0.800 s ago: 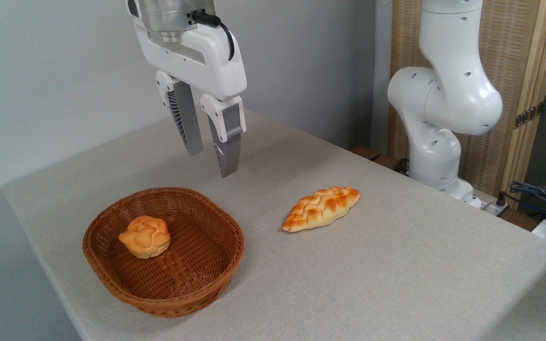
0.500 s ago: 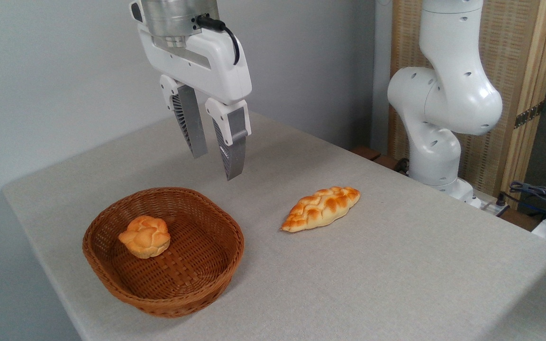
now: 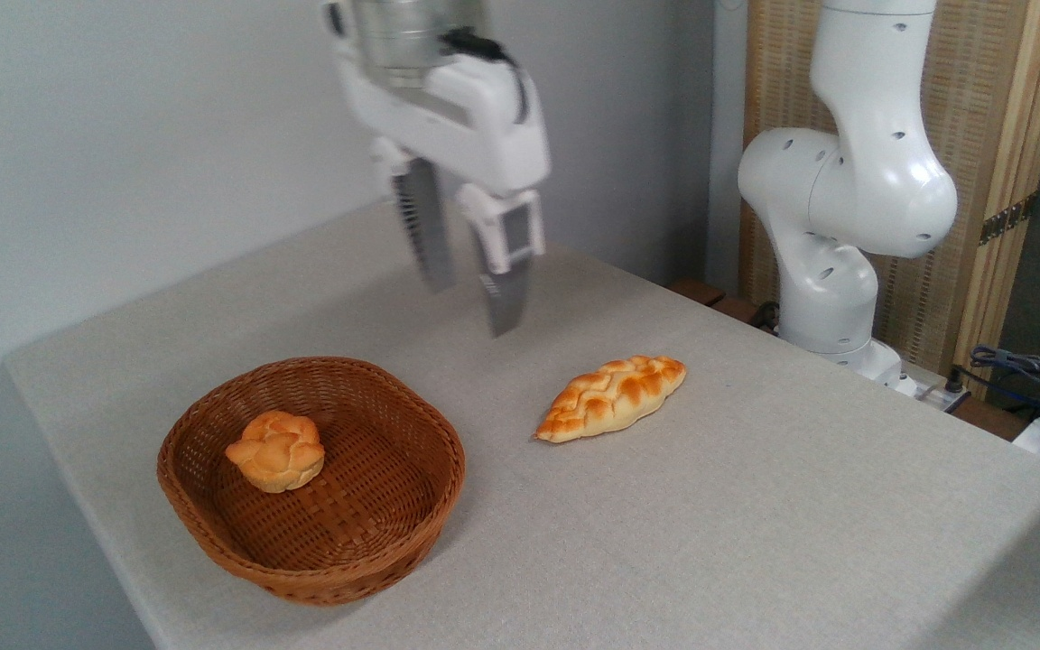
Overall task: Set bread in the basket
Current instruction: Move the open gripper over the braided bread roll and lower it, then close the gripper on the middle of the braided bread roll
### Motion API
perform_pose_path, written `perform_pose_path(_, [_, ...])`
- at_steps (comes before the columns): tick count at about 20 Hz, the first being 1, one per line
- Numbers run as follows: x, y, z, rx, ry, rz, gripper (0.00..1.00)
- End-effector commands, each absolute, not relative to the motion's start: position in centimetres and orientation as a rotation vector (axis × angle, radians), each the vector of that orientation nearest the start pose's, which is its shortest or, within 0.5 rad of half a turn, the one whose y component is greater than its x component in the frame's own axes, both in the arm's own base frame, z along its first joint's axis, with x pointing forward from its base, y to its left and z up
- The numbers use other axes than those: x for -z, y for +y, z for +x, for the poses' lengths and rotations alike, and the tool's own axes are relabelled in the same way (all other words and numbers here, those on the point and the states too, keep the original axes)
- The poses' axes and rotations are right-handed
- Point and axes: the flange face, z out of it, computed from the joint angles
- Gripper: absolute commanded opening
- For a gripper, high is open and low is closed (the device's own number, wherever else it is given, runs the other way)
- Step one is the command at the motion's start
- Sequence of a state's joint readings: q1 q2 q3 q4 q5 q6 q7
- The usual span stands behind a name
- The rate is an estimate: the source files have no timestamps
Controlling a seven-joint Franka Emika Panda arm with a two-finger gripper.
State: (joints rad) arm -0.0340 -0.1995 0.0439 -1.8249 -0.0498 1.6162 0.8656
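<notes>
Gripper [image 3: 470,298] hangs empty, fingers a bit apart, bread [image 3: 611,398] below-right, basket [image 3: 213,533] holding a bun [image 3: 276,450] below-left, nothing between.

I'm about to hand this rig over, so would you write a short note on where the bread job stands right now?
Gripper: open, empty, in the air above the table, between the basket and the bread; blurred, so it is moving.
Bread: the long braided loaf lies flat on the table, to the right of the basket, untouched.
Basket: at the left of the table, holding only a small round bun.
Done: nothing of the loaf's move yet.
Left: bring the gripper over the loaf, grasp it, carry it to the basket and release it beside the bun.
</notes>
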Motion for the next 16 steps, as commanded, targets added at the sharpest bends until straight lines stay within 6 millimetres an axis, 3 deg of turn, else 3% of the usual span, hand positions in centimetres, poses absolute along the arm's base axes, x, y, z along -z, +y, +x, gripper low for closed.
perform_pose_path(1, [-57.6,0.7,42.6,-0.002,1.487,-2.854,1.0])
perform_pose_path(5, [-51.9,0.0,38.4,-0.13,1.529,-2.881,1.0])
perform_pose_path(11, [-45.0,-1.4,37.6,-0.135,1.559,-2.871,1.0])
perform_pose_path(16, [-42.4,-1.7,37.0,-0.141,1.568,-2.866,1.0])
